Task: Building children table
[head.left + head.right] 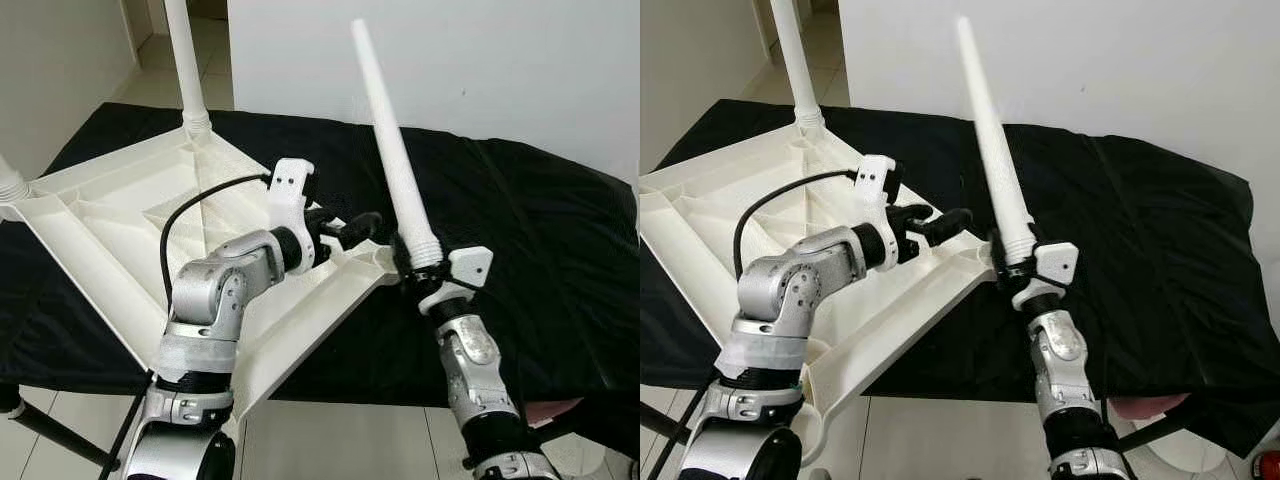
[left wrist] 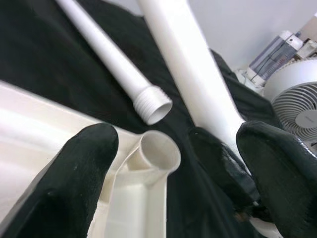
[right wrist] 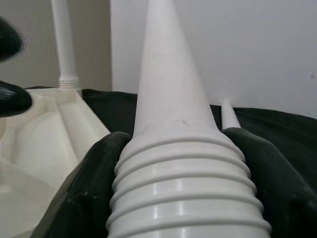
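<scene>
Gripping a tapered white plastic table leg [image 1: 395,150] by its threaded collar with the right pincer [image 1: 425,272], black fingers [image 3: 94,188] clenched on either side of the ribbed threads, narrow tip slanting up and away. Holding the left pincer [image 1: 350,228] released, fingers spread, hovering just over the corner socket [image 2: 157,148] of the upturned white tabletop [image 1: 90,215], w/ the socket's open round mouth between the fingers. Lying on black cloth [image 1: 540,240]: the tabletop, ribbed underside up, near corner jutting past the edge by the left arm's base. Standing already in a far corner, well beyond the left pincer: another leg [image 1: 185,60], upright. Lying loose on the cloth just past the socket: a further leg [image 2: 111,59], threaded end open.

Judging the risks: threads sitting close beside the socket but tilted off its axis, so prob. cross-threading or jamming if turned in at this angle. Clamping on the threads themselves, smooth hard plastic, so possibly slipping or rotating in the grip. Tabletop light, hollow, near corner overhanging, unheld, so likely skidding or tipping under sideways push. Loose leg, round, apt to roll if nudged.

Textures: glossy moulded plastic, deep stiffening ribs, coarse screw ridges, soft matte cloth.
</scene>
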